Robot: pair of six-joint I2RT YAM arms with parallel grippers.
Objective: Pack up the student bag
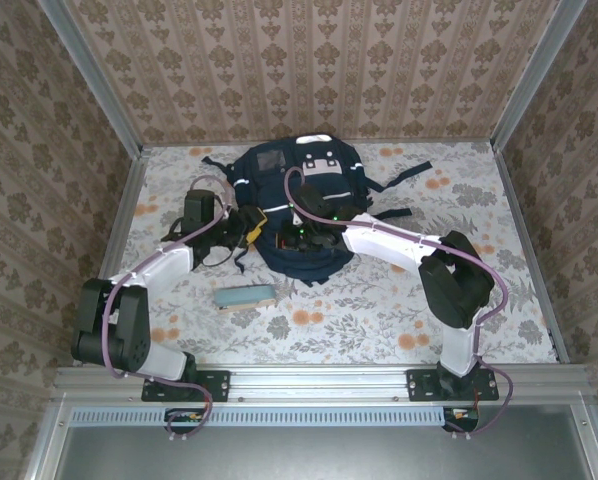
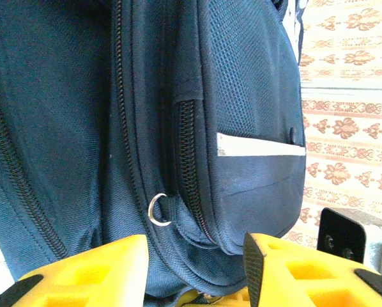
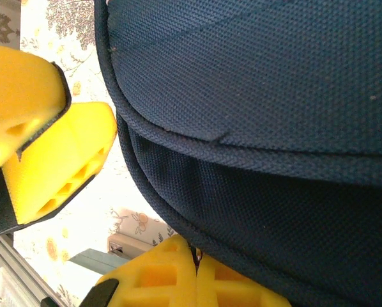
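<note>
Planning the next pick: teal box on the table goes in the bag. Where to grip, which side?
Take the teal box across its narrow width, mid-length, coming straight down. It lies flat, long edges running roughly left-right, apart from the student bag, so both long sides look free for fingers. The left gripper looks nearer.

Student bag across upper right: navy woven cloth, two piped seams curving down. Right pincer at bottom edge, yellow fingers pressed together, tips against lowest seam; whether cloth is pinched, cannot tell. Left pincer at left, just beside bag, yellow fingers parted. Floral counter behind, teal box lying on it.
</note>
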